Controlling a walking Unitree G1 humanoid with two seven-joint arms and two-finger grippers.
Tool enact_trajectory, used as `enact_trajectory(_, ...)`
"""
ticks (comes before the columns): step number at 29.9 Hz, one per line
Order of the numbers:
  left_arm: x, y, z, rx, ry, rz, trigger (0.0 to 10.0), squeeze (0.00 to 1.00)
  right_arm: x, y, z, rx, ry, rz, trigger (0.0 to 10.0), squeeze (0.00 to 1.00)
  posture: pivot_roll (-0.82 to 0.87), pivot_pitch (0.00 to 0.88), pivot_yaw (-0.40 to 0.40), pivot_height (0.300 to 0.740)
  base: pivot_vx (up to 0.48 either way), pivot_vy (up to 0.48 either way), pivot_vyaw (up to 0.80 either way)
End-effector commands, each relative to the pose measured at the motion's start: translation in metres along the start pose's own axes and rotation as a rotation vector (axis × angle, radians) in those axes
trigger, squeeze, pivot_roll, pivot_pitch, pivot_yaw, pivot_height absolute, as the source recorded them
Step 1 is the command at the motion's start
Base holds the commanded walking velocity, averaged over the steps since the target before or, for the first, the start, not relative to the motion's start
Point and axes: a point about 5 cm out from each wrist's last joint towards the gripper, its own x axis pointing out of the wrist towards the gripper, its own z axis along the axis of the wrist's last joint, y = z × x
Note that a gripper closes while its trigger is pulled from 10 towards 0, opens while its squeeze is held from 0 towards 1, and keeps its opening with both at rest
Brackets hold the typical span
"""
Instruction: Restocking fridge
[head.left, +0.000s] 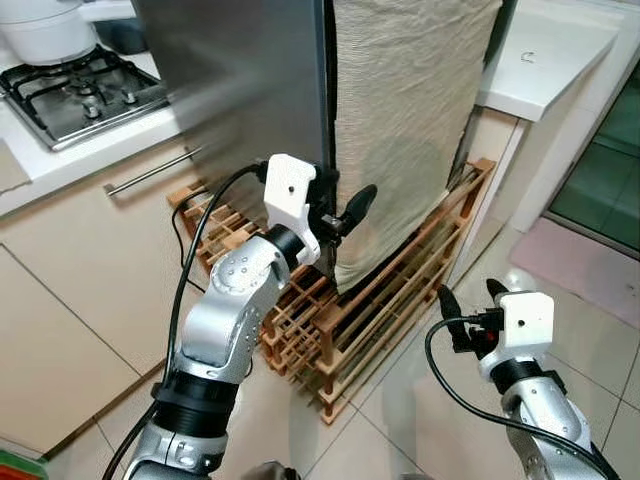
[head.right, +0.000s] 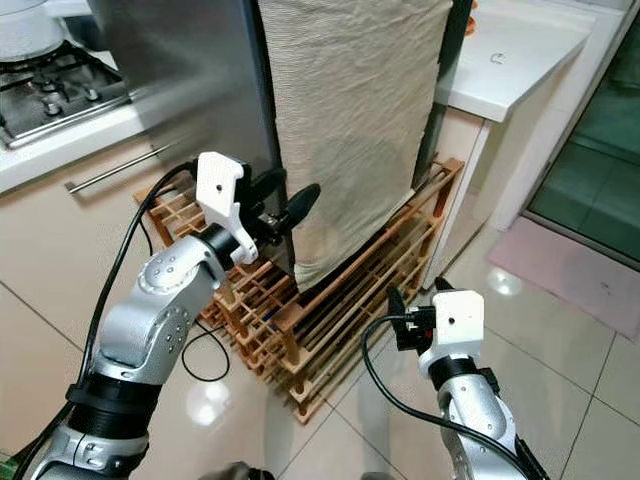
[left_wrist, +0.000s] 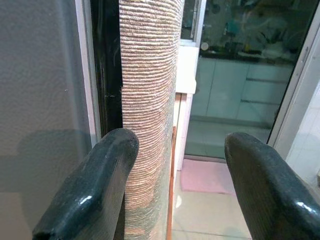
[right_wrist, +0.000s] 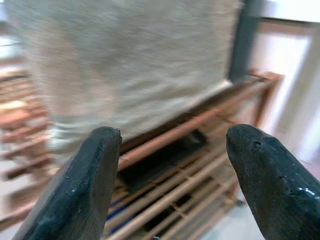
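Note:
The fridge's steel door (head.left: 240, 90) stands shut, and a beige ribbed cloth (head.left: 400, 110) hangs down the fridge beside the door's dark edge (left_wrist: 107, 75). My left gripper (head.left: 340, 208) is raised at that edge and open. In the left wrist view one finger lies against the door edge in front of the cloth (left_wrist: 150, 100) and the other stands off in free air. My right gripper (head.left: 472, 298) hangs low over the floor tiles, open and holding nothing, and it points at the cloth's lower part (right_wrist: 130, 65).
A wooden slatted rack (head.left: 400, 290) leans at the fridge's foot. A gas hob (head.left: 80, 90) and a cabinet with a bar handle (head.left: 150, 172) are on the left. A white counter (head.left: 540, 60) and a pink mat (head.left: 590, 260) lie to the right.

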Motion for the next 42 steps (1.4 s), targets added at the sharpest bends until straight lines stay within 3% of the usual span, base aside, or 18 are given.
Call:
enact_trajectory(1,0.007,0.003,0.002,0.034,0.003,0.013,10.0,0.0,-0.004,0.003,0.007,0.029,-0.005,0.074,10.0,0.0,-0.2,0.046,0.076,0.724,0.0,0.0,0.0)
enact_trajectory(9,0.014,0.015,0.01,0.057,-0.037,0.077,10.0,0.0,-0.005,0.008,0.014,0.044,-0.002,0.195,10.0,0.0,-0.21,0.032,0.066,0.724,0.0,0.0,0.0)
enact_trajectory(16,0.011,0.02,0.012,0.077,-0.055,0.11,10.0,0.0,-0.016,0.014,0.015,0.059,0.043,0.296,10.0,0.0,-0.2,0.026,0.059,0.724,0.0,0.0,0.0)
enact_trajectory(20,0.012,0.021,0.006,0.085,-0.041,0.125,10.0,0.0,-0.014,0.014,0.017,0.065,0.037,0.292,10.0,0.0,-0.2,0.025,0.057,0.724,0.0,0.0,0.0)
enact_trajectory(25,0.018,0.027,-0.017,0.192,0.068,0.168,10.0,0.0,-0.014,0.021,0.023,0.078,0.043,0.352,10.0,0.0,-0.2,0.027,0.058,0.724,0.0,0.0,0.0)
enact_trajectory(33,0.026,0.032,-0.022,0.181,0.067,0.187,10.0,0.0,-0.018,0.028,0.029,0.08,0.078,0.406,10.0,0.0,-0.2,0.031,0.056,0.724,0.0,0.0,0.0)
enact_trajectory(42,0.035,0.042,-0.032,0.091,0.114,0.25,10.0,0.0,-0.018,0.043,0.03,0.058,0.075,0.455,10.0,0.0,-0.21,0.037,0.058,0.724,0.0,0.0,0.0)
